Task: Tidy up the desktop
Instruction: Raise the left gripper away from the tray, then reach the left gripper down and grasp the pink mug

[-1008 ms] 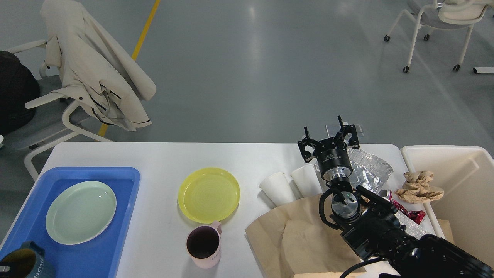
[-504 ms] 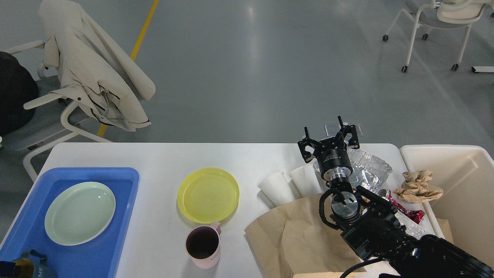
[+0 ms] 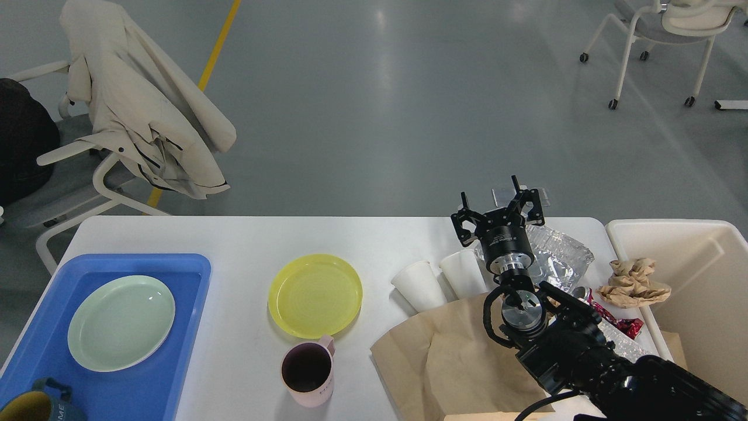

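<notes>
The white desktop (image 3: 245,240) holds a yellow plate (image 3: 315,295), a pink mug (image 3: 308,374), two white paper cups (image 3: 419,286) (image 3: 463,273) lying side by side, a brown paper bag (image 3: 444,362), crumpled clear plastic (image 3: 561,254) and a red wrapper (image 3: 613,318). My right gripper (image 3: 497,211) is open and empty, held above the table's far edge, just behind the cups and left of the plastic. My left gripper is out of view.
A blue tray (image 3: 187,327) at the left holds a pale green plate (image 3: 121,323) and a dark mug (image 3: 32,404) at its front corner. A cream-white bin (image 3: 695,234) stands at the right with crumpled brown paper (image 3: 634,283) on its rim. Chairs stand beyond the table.
The dark mug in the tray's front corner shifted slightly. My right arm and gripper have not moved.
</notes>
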{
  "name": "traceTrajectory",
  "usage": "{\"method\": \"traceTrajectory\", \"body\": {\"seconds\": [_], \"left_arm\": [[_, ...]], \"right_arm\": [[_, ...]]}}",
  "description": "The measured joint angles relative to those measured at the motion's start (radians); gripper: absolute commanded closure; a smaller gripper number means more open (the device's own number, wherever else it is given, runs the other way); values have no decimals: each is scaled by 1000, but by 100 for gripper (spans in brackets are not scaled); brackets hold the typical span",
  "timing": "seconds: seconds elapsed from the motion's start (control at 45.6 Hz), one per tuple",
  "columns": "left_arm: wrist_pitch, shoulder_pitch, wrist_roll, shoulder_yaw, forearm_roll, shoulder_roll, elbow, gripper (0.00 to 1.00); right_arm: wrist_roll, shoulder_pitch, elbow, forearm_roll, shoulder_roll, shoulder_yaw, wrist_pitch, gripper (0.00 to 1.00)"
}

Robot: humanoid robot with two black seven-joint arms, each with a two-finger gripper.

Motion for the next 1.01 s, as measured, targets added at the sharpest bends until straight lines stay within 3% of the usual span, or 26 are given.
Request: {"method": "traceTrajectory", "body": {"seconds": [0.088, 0.175, 0.241, 0.329, 0.438, 0.592, 0.833, 1.008], "left_arm": [[-12, -48, 111, -76, -61, -33, -36, 16], [-14, -4, 210, -146, -149, -82, -91, 16], [3, 49, 262, -184, -195, -118, -136, 16], [98, 135, 316, -230, -247, -189, -208, 16], [219, 225, 355, -256, -312, -297, -271, 16], [381, 325, 373, -259, -391, -466, -327, 16], [568, 486, 424, -181, -403, -685, -380, 16], [651, 551, 431, -77, -390, -786, -383, 16]], "right_arm": [[0, 0, 0, 0, 0, 0, 0, 0], [0, 0, 0, 0, 0, -1, 0, 0], [0, 0, 0, 0, 0, 0, 0, 0], [0, 0, 0, 0, 0, 0, 0, 0], [0, 0, 0, 0, 0, 0, 0, 0], [0, 0, 0, 0, 0, 0, 0, 0], [0, 0, 0, 0, 0, 0, 0, 0], [0, 1, 1, 0, 0, 0, 0, 0]]}}
